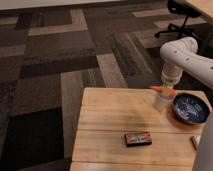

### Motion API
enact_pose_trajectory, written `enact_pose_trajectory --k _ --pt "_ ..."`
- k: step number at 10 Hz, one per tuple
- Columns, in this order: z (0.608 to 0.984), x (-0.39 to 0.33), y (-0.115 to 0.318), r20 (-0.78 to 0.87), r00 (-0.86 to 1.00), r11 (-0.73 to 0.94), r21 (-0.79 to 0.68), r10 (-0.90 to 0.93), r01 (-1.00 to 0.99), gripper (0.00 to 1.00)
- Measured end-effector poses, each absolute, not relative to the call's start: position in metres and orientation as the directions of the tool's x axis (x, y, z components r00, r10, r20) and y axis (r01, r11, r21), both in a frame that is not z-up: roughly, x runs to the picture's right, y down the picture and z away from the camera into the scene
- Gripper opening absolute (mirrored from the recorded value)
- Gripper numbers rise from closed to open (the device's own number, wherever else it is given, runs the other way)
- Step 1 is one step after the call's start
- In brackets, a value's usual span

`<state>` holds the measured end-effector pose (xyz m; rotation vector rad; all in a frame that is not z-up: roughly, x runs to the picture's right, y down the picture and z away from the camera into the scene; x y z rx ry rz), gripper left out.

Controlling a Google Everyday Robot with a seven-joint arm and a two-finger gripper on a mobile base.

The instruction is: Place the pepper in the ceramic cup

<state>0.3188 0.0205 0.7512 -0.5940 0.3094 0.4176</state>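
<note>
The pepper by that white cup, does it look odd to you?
Yes. The pepper is held crosswise in the claw above the cup instead of down inside it. The claw is right above it, beside the blue bowl.

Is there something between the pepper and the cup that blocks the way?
Nothing visible does. The pepper is held right over the cup, in the gripper. The bowl stands to the side, and the box lies nearer the front edge.

No legible txt; tool (165,90) over ceramic cup (162,101).
</note>
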Motion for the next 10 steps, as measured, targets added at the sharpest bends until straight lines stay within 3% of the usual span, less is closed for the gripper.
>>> enact_pose_trajectory --k 3,5,8,10 --pt "0.7542 0.3194 0.0253 -0.397 0.868 0.75 -0.465 0.298 -0.47 0.0" --pt "0.7546 0.3165 0.0268 -0.394 0.872 0.756 -0.463 0.291 -0.462 0.26" --pt "0.7497 0.3129 0.0263 -0.385 0.875 0.763 -0.456 0.295 -0.458 0.76" --pt "0.7486 0.3134 0.0268 -0.385 0.873 0.762 -0.454 0.3 -0.462 0.8"
